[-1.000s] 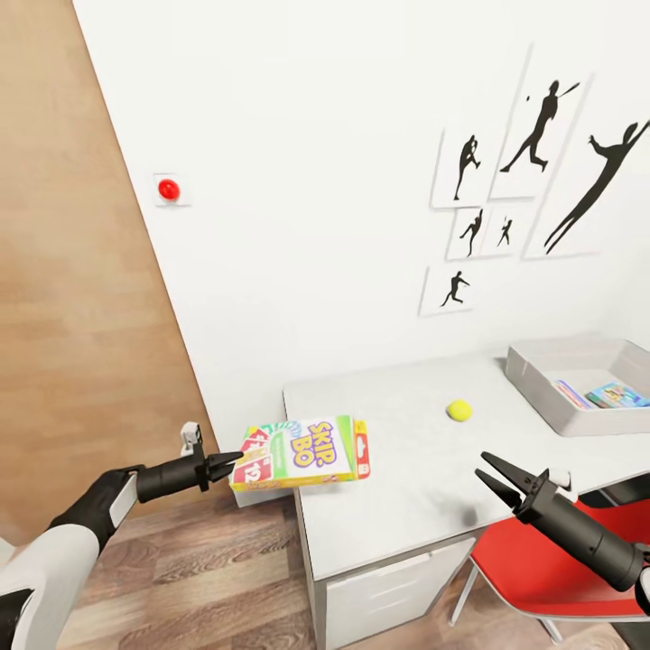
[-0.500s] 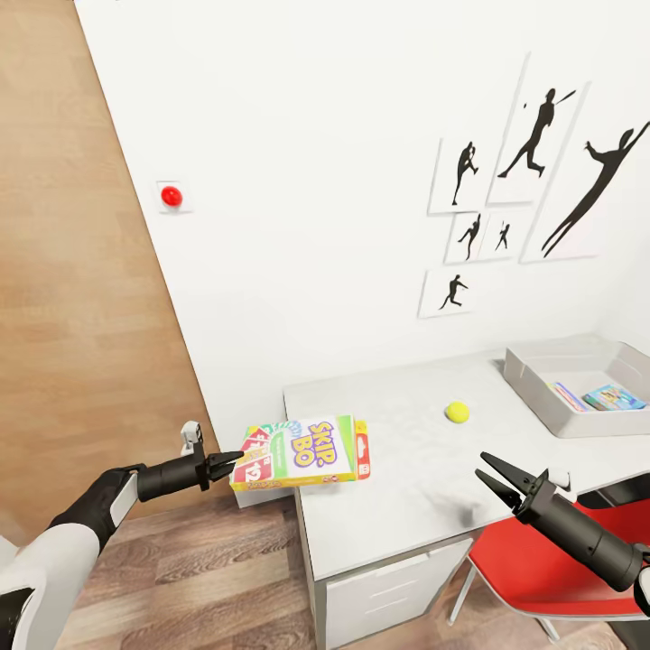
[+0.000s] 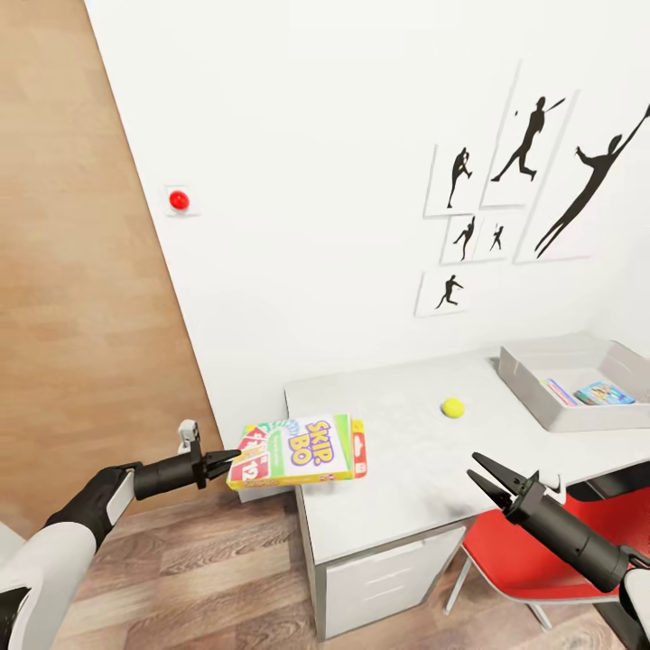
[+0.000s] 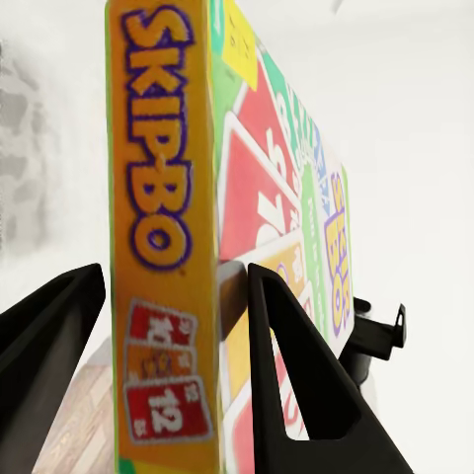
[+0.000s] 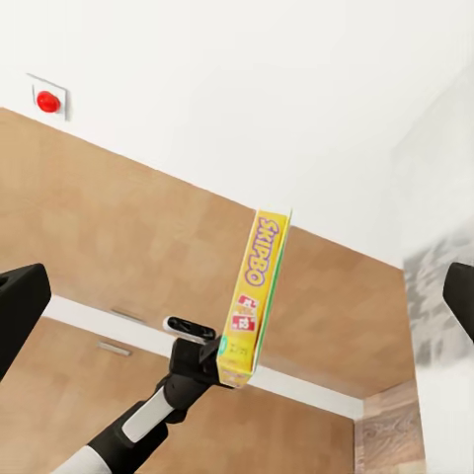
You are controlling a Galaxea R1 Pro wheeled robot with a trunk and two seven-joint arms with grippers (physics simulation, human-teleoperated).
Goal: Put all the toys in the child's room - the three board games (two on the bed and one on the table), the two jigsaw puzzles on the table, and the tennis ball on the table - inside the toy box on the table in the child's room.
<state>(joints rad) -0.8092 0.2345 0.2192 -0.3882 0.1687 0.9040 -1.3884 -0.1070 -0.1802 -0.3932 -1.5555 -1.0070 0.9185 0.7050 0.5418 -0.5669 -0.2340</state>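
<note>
While one long yellow-red-green board game is clamped at its near end by the left gripper, it is held flat in the air at the left end of the table, its far part reaching over the table's corner. At the left wrist, the yellow edge of this box is seen squeezed between the two black fingers. From the right wrist, the same box is seen edge-on against a wood-panelled wall.

On the white wall, one red button is mounted, and six black silhouette pictures are hung further right. One tennis ball is seen on the white tabletop, well apart from the held box. Nothing lies on the tabletop between the box and the ball.

Low at the front, the right gripper is held above the table's front edge with its fingers spread apart and nothing between them. Beneath that arm, one red chair is partly hidden by it.

At the far right, one grey toy box is set on the table. Inside it, one small teal-blue game and a striped, multicoloured edge are visible.
</note>
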